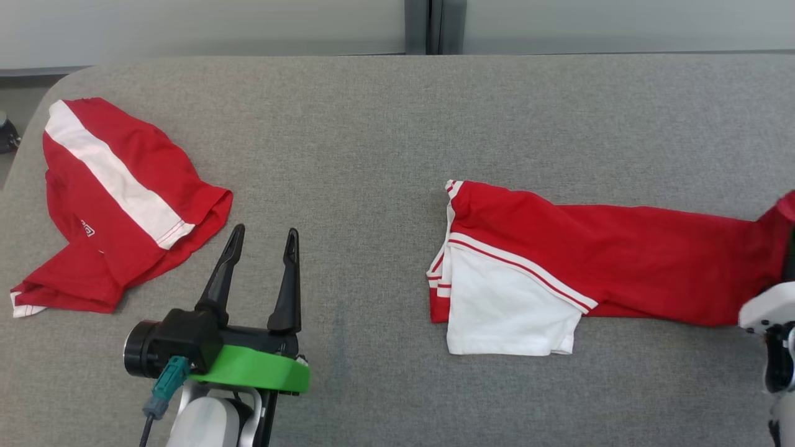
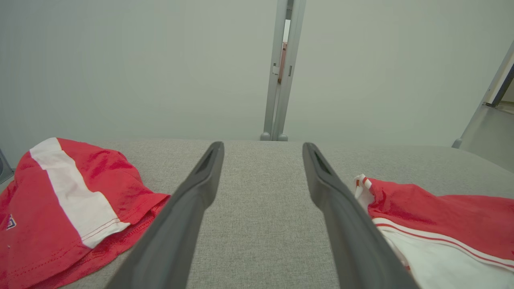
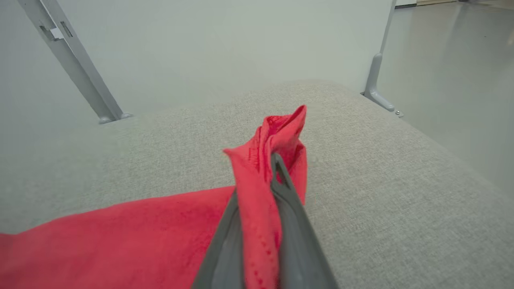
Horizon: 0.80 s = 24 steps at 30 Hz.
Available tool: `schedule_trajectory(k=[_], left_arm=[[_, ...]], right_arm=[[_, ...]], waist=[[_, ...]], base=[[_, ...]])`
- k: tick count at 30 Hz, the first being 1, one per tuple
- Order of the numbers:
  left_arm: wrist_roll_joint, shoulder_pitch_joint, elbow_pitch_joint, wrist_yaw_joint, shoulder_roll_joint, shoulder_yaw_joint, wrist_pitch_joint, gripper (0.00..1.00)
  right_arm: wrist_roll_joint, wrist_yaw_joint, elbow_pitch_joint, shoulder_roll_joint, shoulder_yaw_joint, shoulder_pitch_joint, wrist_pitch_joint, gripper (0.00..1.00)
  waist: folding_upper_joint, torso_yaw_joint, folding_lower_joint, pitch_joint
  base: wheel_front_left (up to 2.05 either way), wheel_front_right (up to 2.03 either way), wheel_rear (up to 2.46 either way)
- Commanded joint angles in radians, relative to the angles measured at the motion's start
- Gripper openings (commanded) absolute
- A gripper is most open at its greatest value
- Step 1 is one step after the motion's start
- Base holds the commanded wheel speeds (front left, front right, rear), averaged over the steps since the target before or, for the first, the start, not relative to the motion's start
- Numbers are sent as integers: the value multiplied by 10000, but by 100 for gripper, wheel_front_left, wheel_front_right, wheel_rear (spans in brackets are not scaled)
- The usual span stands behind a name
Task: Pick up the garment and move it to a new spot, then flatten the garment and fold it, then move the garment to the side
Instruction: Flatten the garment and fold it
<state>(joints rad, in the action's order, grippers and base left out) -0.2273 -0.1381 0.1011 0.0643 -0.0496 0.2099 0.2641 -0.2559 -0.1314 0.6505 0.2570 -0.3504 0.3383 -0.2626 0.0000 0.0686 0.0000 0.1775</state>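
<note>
My right gripper (image 3: 275, 162) is clamped on a bunched red corner of the garment (image 1: 621, 261), at its 3 o'clock end. The garment lies stretched along the 9-to-3 line on the right half of the grey cloth-covered table (image 1: 372, 112), so my right arm is nearer. My left gripper (image 1: 264, 245) hovers with jaws apart, holding nothing. A second red garment (image 1: 124, 186) lies at its 10 o'clock. A pale wall (image 2: 140, 60) stands behind.

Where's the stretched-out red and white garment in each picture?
Head view: garment at right, running to the edge.
Left wrist view: garment, lower right corner.
Right wrist view: garment, bottom left, end pinched in the right gripper.
Shared landmark: grey post behind the table.
</note>
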Motion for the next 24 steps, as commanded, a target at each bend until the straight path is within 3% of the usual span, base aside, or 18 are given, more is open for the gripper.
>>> schedule_trajectory(k=[1,8,12,18,24], left_arm=[[-57,116,-10,-60,-17,-51,1,100],[-320,412,-34,-197,-17,-48,1,100],[-323,538,-3,-184,-19,-41,1,100],[-300,485,56,-127,-19,11,1,100],[-354,425,87,-144,-17,60,1,100]], right_arm=[[-171,16,-426,-160,341,-127,-30,0],[-790,16,-2391,-1024,2802,-553,-30,0],[-959,16,-2840,-1420,4150,-682,117,0],[-1093,16,-2381,-1826,5354,-451,167,0],[-872,16,-1390,-2022,5894,-216,27,0]], waist=[[0,33,0,-207],[0,242,0,-627],[0,401,0,-699],[0,794,0,-703],[0,1247,0,-577]], base=[[0,0,0],[0,0,0],[0,0,0],[0,0,0],[0,0,0]])
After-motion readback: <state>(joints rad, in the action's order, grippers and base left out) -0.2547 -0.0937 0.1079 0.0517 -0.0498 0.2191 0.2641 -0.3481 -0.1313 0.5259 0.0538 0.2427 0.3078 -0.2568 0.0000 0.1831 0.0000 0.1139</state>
